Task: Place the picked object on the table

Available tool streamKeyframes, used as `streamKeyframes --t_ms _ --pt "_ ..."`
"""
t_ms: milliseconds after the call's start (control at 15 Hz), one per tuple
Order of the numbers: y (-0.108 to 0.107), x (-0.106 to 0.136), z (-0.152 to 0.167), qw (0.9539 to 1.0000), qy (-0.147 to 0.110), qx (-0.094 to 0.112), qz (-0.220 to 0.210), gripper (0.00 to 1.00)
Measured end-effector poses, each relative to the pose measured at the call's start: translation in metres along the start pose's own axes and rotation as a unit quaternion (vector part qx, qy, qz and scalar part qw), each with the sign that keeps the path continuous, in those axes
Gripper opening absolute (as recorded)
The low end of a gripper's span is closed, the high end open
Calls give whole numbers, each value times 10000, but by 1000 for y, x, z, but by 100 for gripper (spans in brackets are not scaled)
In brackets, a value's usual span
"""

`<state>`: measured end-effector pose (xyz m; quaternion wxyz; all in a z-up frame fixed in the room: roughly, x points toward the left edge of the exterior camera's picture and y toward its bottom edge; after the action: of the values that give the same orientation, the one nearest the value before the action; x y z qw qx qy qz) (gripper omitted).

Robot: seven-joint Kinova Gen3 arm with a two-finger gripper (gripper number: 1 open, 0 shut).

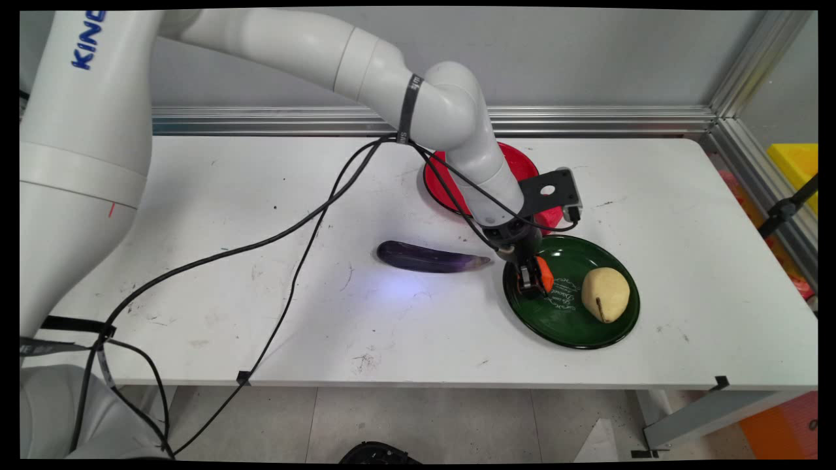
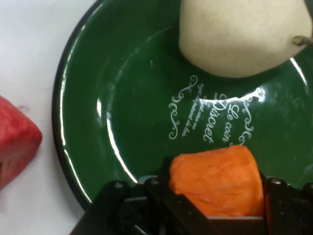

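White table, upright carrot in tool

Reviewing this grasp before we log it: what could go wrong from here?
1. The end effector holds the orange piece low over the green plate; a further descent could press the fingers into the plate.
2. The pear lies on the same plate, so a sideways move might knock it.
3. The eggplant and a red piece lie just off the rim, where a swing could catch them.
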<state>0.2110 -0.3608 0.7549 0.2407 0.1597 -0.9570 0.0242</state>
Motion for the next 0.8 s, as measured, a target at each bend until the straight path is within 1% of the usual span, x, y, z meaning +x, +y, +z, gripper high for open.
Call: streamKeyframes --t_ms 200,400,600,800 --pt "4 2 -17 9999 101 -19 107 0" --pt "10 3 -44 9996 217 -1 186 0" --pt "15 -1 -73 9994 283 57 212 0" --pt "21 -10 -102 9993 304 125 197 0"
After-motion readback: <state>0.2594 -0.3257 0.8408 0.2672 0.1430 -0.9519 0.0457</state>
